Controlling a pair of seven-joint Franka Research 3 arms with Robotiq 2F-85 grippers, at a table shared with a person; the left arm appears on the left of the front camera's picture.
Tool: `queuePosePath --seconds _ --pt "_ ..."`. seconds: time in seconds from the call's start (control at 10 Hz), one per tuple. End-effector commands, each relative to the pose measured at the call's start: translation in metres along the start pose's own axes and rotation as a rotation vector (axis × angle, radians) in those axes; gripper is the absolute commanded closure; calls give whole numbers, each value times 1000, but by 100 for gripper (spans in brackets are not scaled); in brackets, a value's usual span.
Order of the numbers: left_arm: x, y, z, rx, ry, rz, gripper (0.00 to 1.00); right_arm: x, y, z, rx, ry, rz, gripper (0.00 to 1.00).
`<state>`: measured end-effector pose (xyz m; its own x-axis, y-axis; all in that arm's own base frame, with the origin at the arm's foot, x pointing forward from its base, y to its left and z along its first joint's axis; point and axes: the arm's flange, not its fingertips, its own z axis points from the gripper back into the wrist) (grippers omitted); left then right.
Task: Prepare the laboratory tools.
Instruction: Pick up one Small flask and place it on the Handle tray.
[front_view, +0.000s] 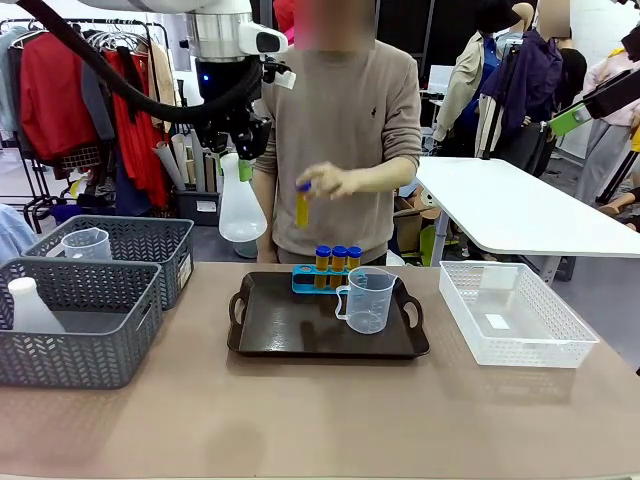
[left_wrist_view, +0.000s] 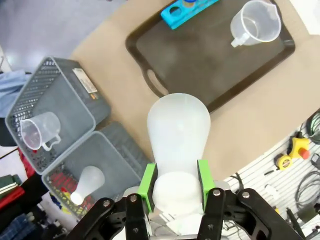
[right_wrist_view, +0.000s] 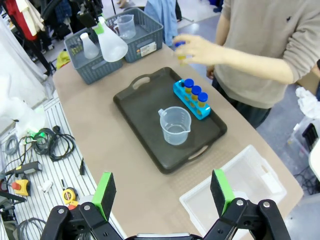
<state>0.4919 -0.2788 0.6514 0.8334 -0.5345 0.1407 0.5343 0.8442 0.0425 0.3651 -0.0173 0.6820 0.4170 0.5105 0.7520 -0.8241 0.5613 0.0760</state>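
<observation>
My left gripper (left_wrist_view: 175, 187) is shut on the neck of a white conical flask (left_wrist_view: 178, 130), which hangs bottom-down high above the table, left of the black tray (front_view: 270, 330). The flask (front_view: 242, 205) is also seen from the front. A clear beaker (front_view: 368, 298) stands on the tray beside the blue rack (front_view: 325, 272), which holds three orange blue-capped tubes. The person's hand holds another tube (front_view: 302, 205) above the rack. My right gripper (right_wrist_view: 162, 192) is open and empty, high over the table's near edge.
Two grey baskets stand at the left: the far one (front_view: 150, 240) holds a second beaker (front_view: 85, 243), the near one (front_view: 100, 350) a second flask (front_view: 30, 305). A white basket (front_view: 515, 345) sits to the right of the tray.
</observation>
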Motion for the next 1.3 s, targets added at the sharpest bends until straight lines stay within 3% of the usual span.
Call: queuePosePath --seconds 0.0,0.6,1.2 --pt "-21 15 16 4 -7 -18 100 2 0 0 15 -28 13 0" --pt "-93 71 61 68 -32 74 100 2 0 0 15 -28 13 0" --pt "-86 74 75 74 -24 97 100 2 0 0 15 -28 13 0"
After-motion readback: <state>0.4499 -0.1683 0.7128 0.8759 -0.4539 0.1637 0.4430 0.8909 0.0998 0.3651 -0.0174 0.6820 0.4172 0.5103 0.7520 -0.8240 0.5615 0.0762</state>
